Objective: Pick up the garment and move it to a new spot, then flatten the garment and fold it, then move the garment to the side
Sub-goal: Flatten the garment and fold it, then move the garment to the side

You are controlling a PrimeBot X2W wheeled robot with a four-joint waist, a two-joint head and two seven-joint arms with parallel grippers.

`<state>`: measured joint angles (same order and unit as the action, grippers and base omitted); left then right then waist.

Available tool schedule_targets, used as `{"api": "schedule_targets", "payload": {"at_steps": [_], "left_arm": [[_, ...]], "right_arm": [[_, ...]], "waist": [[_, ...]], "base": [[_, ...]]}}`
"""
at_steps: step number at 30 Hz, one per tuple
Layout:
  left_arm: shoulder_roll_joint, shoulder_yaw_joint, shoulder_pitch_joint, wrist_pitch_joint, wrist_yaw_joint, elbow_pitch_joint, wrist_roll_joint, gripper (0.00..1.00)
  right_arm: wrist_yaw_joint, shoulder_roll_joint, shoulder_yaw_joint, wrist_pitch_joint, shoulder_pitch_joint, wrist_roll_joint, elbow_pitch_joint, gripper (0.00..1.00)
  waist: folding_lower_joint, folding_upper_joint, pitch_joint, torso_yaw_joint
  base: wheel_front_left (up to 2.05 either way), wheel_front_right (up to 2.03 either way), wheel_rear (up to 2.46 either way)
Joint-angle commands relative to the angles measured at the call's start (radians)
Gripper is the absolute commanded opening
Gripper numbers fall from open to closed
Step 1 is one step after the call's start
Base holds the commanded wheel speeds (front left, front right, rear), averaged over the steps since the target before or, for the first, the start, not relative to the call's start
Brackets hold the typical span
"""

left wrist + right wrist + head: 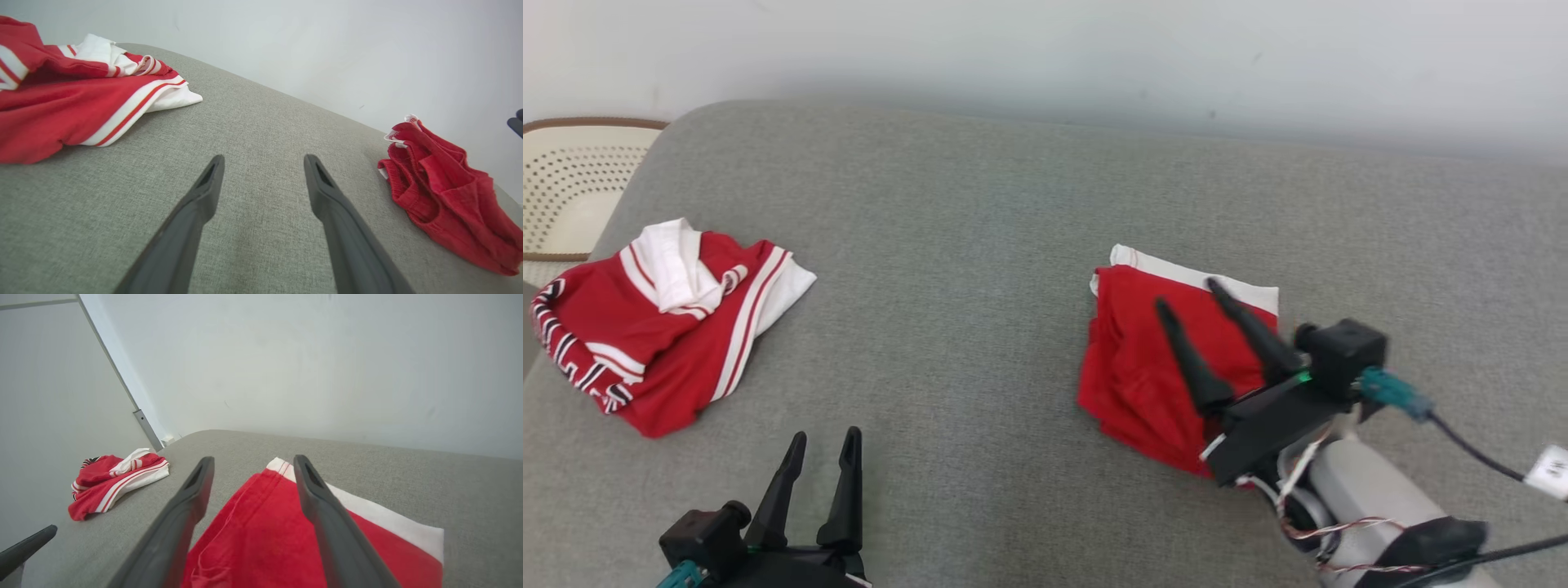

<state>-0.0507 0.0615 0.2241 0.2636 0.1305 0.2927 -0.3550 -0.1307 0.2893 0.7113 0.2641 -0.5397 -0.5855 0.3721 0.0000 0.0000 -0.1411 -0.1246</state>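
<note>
Fingers of the right gripper (pixel 1186 292) stand well apart, with nothing clamped between them. They reach over the folded red garment (pixel 1131 367), pointing toward its far edge. The tips hang above the cloth. In the right wrist view the red cloth fills the gap between the two dark fingers, and a white band runs along the garment's far side.

The left gripper (pixel 825 434) is also spread wide and empty. It sits at the near left of the grey sofa cushion (pixel 972 245), over bare upholstery, well apart from both pieces of clothing.

The folded red garment lies on the right part of the cushion, a rough rectangle with some creases along its near edge. On the far left of the cushion sits a crumpled red-and-white jersey (pixel 662 343), bunched up, with striped trim and a white collar showing. Open grey fabric lies between the two.

Loose wires and a black cable trail off the right forearm. A plain pale wall (pixel 1045 49) runs behind the cushion. Beyond the cushion's left end stands a cream perforated container with a brown rim (pixel 568 188); its contents cannot be seen.
</note>
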Motion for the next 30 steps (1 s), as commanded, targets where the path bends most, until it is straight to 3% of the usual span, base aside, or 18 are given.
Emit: {"api": "schedule_targets", "payload": {"at_steps": [1, 9, 23, 30], "left_arm": [[0.0, -0.001, -0.009, 0.001, 0.0, -0.002, 0.01, 1.0], [0.0, 0.02, 0.01, 0.001, 0.0, -0.004, 0.007, 1.0], [0.0, 0.032, 0.016, 0.001, 0.0, -0.002, 0.01, 1.0], [0.0, 0.043, 0.021, 0.001, 0.0, -0.008, 0.004, 1.0]], "right_arm": [[0.0, 0.01, -0.025, 0.0, 0.021, 0.002, -0.012, 1.0], [0.0, 0.007, -0.213, 0.0, 0.105, 0.022, 0.07, 1.0], [0.0, -0.032, -0.21, 0.0, 0.086, -0.122, 0.307, 1.0], [0.0, -0.062, -0.117, -0.006, 0.055, -0.214, 0.393, 1.0]], "waist": [[0.0, 0.0, -0.001, 0.018], [0.0, 0.0, -0.003, 0.037], [0.0, 0.0, -0.033, -0.02], [0.0, 0.0, -0.044, -0.05]], "base": [[0.0, 0.0, 0.0], [0.0, 0.0, 0.0], [0.0, 0.0, 0.0], [0.0, 0.0, 0.0]]}}
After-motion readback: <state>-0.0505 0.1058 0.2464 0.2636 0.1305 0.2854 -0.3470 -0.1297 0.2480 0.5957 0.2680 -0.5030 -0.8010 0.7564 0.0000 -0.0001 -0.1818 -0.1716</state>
